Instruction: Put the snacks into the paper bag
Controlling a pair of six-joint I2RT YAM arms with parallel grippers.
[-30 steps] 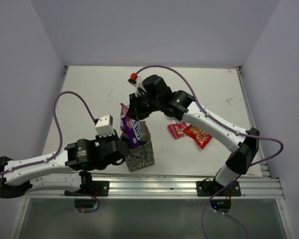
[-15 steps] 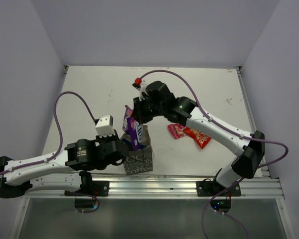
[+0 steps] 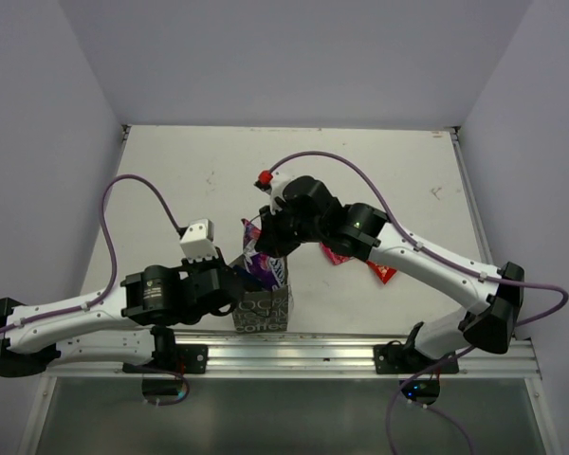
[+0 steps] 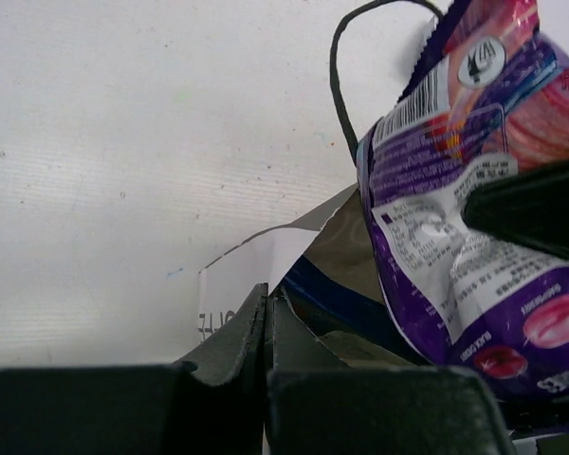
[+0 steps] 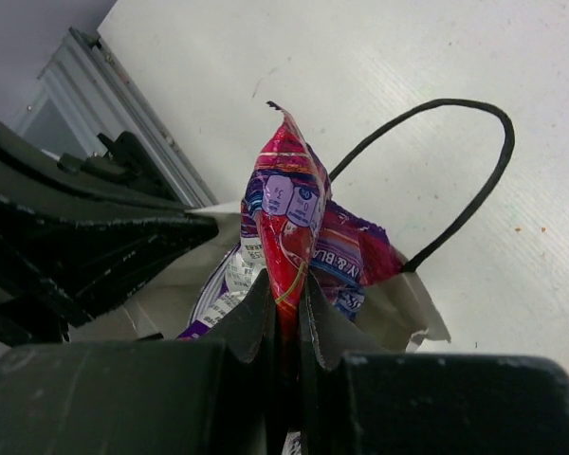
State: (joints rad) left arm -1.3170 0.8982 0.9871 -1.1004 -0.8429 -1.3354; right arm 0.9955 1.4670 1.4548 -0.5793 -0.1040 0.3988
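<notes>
Right gripper has lowered its pinched Fox's packet into the paper bag; left gripper pinches its rim; red packet and pink packet remain outside, right.

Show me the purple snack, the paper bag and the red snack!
purple snack (image 4: 436, 237): left wrist view, its printed back.
paper bag (image 3: 266, 311): top view, its speckled front wall.
red snack (image 3: 383, 273): top view, its visible corner.

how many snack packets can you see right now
3. A purple packet pinched in the right gripper at the paper bag's mouth; a pink packet and a red packet on the table right of the bag, both partly hidden. More may be hidden inside the bag.
</notes>
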